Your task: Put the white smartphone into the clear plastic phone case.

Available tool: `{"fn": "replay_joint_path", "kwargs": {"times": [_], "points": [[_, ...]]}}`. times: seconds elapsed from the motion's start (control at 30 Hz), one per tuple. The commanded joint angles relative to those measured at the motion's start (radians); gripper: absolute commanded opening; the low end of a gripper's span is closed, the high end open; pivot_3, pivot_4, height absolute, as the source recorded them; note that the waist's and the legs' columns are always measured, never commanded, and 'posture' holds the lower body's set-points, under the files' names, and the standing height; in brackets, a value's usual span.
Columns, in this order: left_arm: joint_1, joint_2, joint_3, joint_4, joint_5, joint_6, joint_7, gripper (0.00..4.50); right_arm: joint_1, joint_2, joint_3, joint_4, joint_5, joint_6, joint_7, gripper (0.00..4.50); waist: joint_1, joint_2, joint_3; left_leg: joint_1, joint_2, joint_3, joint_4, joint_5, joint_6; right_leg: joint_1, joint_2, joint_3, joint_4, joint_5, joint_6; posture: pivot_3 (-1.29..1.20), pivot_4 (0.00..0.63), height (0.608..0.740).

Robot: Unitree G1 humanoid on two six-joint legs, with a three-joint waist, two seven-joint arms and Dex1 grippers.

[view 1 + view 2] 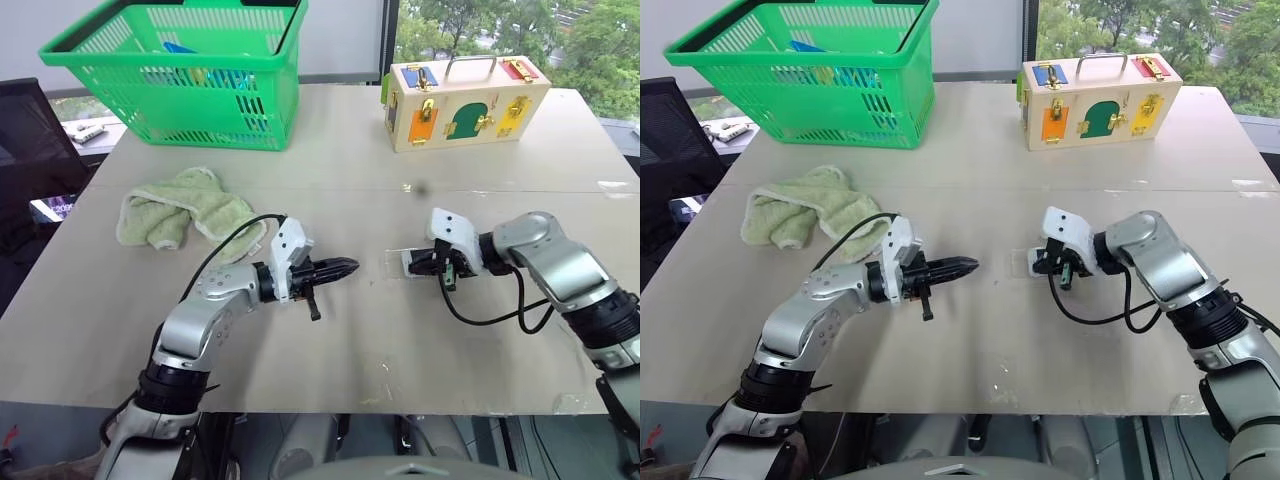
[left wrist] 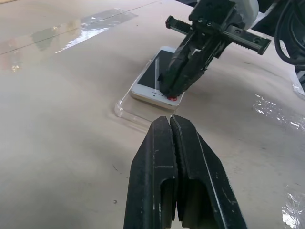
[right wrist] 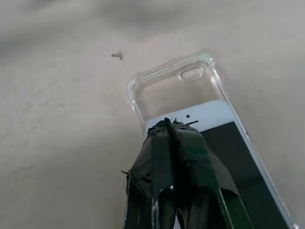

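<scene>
On the matte table (image 1: 330, 340), both tools, fingers together: right tool (image 3: 170, 125) presses glossy smartphone (image 3: 228, 143) into clear case (image 3: 167, 88).

Flat white smartphone with black screen (image 3: 228, 143): near half covered by the closed black fingers of the right gripper (image 3: 170, 125); lower end cut off by the right wrist view's edge.

Clear plastic phone case (image 1: 397, 262): barely discernible in the head views.

Green plastic lattice basket (image 1: 180, 75): top cropped; coloured contents unidentifiable.
</scene>
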Motion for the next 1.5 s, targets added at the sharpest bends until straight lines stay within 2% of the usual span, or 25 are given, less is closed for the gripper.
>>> {"fn": "replay_joint_path", "kwargs": {"times": [0.03,0.47,0.6,0.97,1.1,1.2,1.4,1.5], "points": [[0.008,0.002,0.004,-0.045,-0.009,-0.015,-0.002,0.04,0.003,-0.006,0.065,0.042,-0.086,-0.031,-0.011,0.00,0.000,0.000,0.000,0.000,0.000,0.000,0.000,0.000,0.000,0.000,0.000,0.000,0.000,0.000,0.000,0.00,0.150,0.740],[0.003,-0.016,-0.018,-0.085,-0.011,0.014,0.040,0.04,0.052,0.022,0.169,0.114,-0.202,-0.099,0.027,0.00,0.006,-0.003,-0.013,0.005,0.000,-0.001,0.000,-0.002,0.000,0.006,0.000,-0.001,0.000,0.000,0.000,0.00,0.150,0.740],[0.007,-0.010,-0.015,-0.101,-0.017,0.027,0.043,0.04,0.060,0.039,0.184,0.150,-0.242,-0.126,0.026,0.00,0.006,-0.004,-0.015,0.017,0.000,-0.001,-0.003,-0.003,-0.001,0.018,0.000,-0.001,-0.003,-0.001,0.000,0.00,0.150,0.740],[-0.004,-0.002,-0.026,-0.108,-0.015,0.042,0.044,0.04,0.093,0.099,0.206,0.237,-0.300,-0.164,0.053,0.00,0.005,-0.009,-0.041,0.019,0.000,-0.002,-0.003,-0.003,-0.001,0.019,0.000,-0.001,-0.003,-0.005,-0.001,0.00,0.150,0.740],[-0.008,-0.005,-0.031,-0.099,-0.009,0.040,0.046,0.04,0.102,0.140,0.128,0.211,-0.231,-0.123,0.046,0.00,0.005,-0.009,-0.042,0.023,0.000,-0.003,-0.004,-0.003,-0.001,0.024,0.000,-0.001,-0.004,-0.006,0.000,0.00,0.150,0.740],[-0.010,-0.012,-0.031,-0.093,-0.002,0.041,0.061,0.04,0.110,0.185,-0.031,0.108,-0.100,-0.078,0.020,0.00,0.005,-0.004,-0.038,0.023,0.000,-0.004,-0.005,-0.004,-0.001,0.025,0.000,-0.001,-0.004,-0.007,0.000,0.00,0.150,0.740],[-0.015,-0.023,-0.038,-0.081,0.023,0.036,0.091,0.04,0.174,0.211,-0.286,-0.125,0.093,-0.022,-0.056,0.00,0.008,0.005,-0.025,0.012,0.000,-0.004,-0.006,-0.003,-0.001,0.012,0.000,-0.002,-0.004,-0.002,0.000,0.00,0.150,0.740],[-0.021,-0.030,-0.053,-0.070,0.043,0.032,0.099,0.04,0.191,0.177,-0.379,-0.230,0.128,0.094,-0.134,0.00,0.007,0.007,-0.023,0.001,0.000,-0.004,-0.005,-0.002,0.001,0.002,0.000,-0.001,-0.002,-0.002,0.000,0.00,0.150,0.740]]}}
